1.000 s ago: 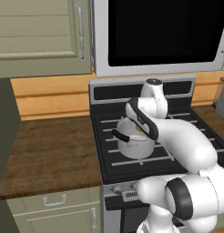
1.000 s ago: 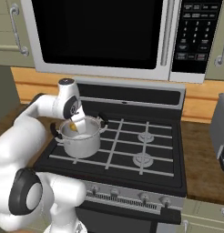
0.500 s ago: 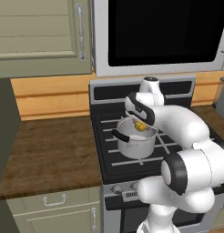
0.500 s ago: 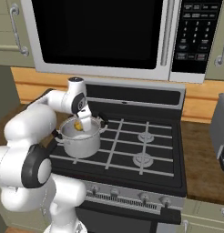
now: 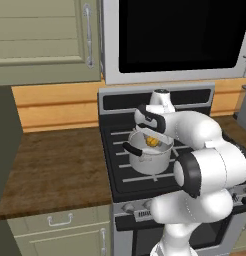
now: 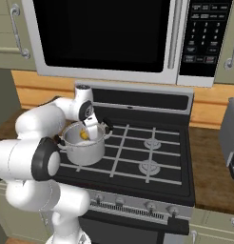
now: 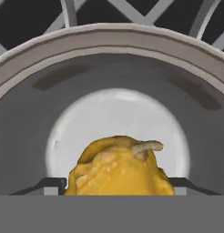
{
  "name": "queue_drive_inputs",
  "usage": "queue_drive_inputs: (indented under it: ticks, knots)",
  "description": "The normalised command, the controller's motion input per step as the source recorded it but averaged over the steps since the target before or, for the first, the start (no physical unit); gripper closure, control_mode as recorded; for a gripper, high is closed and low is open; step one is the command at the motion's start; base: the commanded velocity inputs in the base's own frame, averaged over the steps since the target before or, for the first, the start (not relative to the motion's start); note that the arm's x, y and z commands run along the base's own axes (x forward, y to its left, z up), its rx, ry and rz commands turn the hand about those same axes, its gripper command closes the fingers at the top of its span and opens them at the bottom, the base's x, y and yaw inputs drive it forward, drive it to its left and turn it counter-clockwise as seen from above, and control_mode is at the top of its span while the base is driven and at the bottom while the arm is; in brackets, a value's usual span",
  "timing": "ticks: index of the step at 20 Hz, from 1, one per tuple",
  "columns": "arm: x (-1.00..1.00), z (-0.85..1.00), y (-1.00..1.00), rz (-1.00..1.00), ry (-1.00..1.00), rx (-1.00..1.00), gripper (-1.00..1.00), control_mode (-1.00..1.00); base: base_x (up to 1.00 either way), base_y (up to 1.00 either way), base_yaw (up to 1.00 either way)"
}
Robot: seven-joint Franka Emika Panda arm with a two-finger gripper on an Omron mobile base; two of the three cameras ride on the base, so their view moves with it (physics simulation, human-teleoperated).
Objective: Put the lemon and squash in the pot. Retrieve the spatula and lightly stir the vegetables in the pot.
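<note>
Kitchen, black gas stove (image 6: pixel 152 157) under microwave (image 6: pixel 114 38) | pot (image 5: pixel 147 159) on near-left burner: shiny steel, straight sides, black handle | squash (image 7: pixel 120 168) low inside pot: bumpy yellow-orange, pale stem | gripper (image 6: pixel 92 131) above pot, fingers spread either side of squash; grip unclear

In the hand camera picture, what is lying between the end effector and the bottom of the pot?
In the hand view, a bumpy yellow squash with a pale stem lies there, right in front of the end effector, over the bare shiny floor of the pot.
</note>
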Motion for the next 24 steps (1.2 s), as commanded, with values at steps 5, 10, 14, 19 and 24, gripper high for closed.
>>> queue_drive_inputs:
  ticks: [5,10,14,19,24]
  knots:
    - [0.07,-0.25,0.00,0.01,0.02,0.00,1.00,-1.00,0.00,0.00,0.00]
    - [0.01,-0.21,0.00,0.01,0.00,0.00,1.00,-1.00,0.00,0.00,0.00]
    - [0.00,-0.19,0.01,0.01,0.00,0.00,1.00,-1.00,0.00,0.00,0.00]
    - [0.00,-0.14,0.08,0.01,0.00,0.00,1.00,-1.00,0.00,0.00,0.00]
    - [0.00,-0.12,0.19,0.06,0.00,0.00,1.00,-1.00,0.00,0.00,0.00]
